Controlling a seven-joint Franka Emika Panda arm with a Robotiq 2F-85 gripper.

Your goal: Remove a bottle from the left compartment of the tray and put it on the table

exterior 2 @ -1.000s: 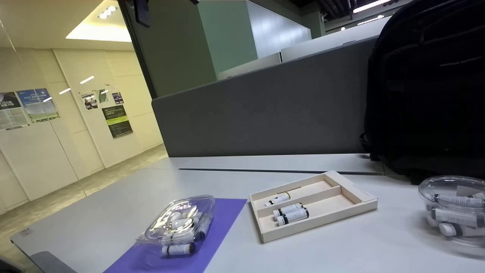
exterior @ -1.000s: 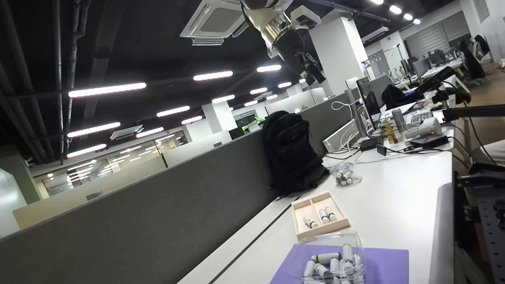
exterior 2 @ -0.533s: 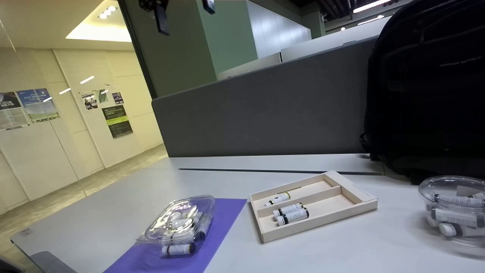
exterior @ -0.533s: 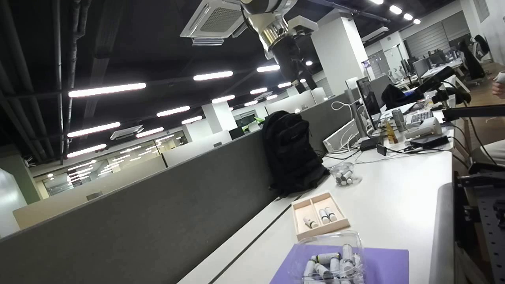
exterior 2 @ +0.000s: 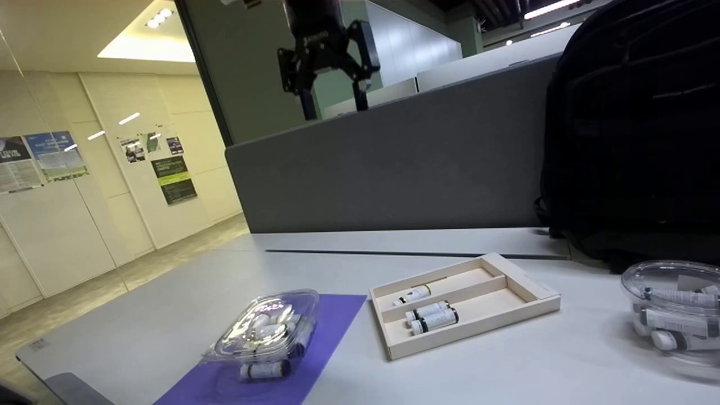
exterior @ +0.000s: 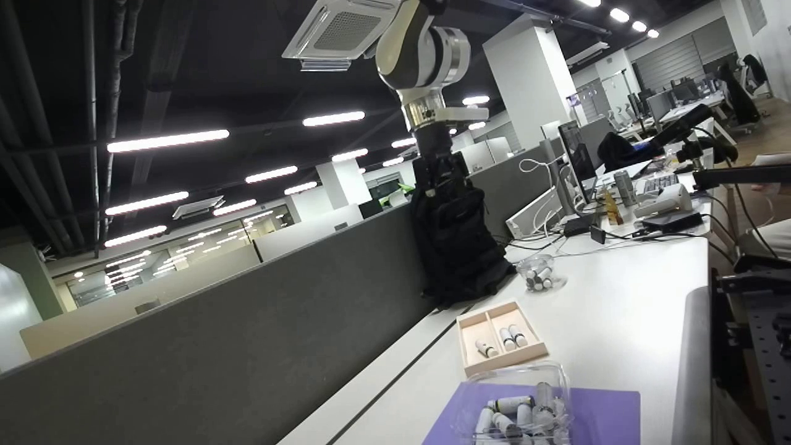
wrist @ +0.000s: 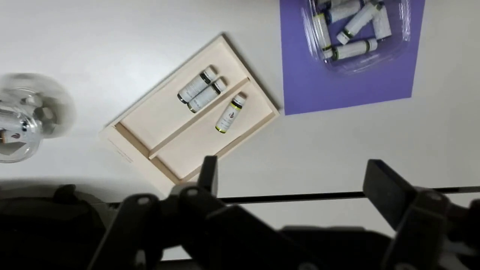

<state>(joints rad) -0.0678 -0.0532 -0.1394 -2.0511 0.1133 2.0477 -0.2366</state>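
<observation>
"How does the gripper stand?"

"Fingers wide apart, high over the white table."

"And the tray?"

"Well below. A single bottle lies in one compartment; in the other, two bottles lie side by side. The wrist view shows the single one nearer the fingers."

"Which compartment counts as left?"

"From here, I can't tell."
</observation>
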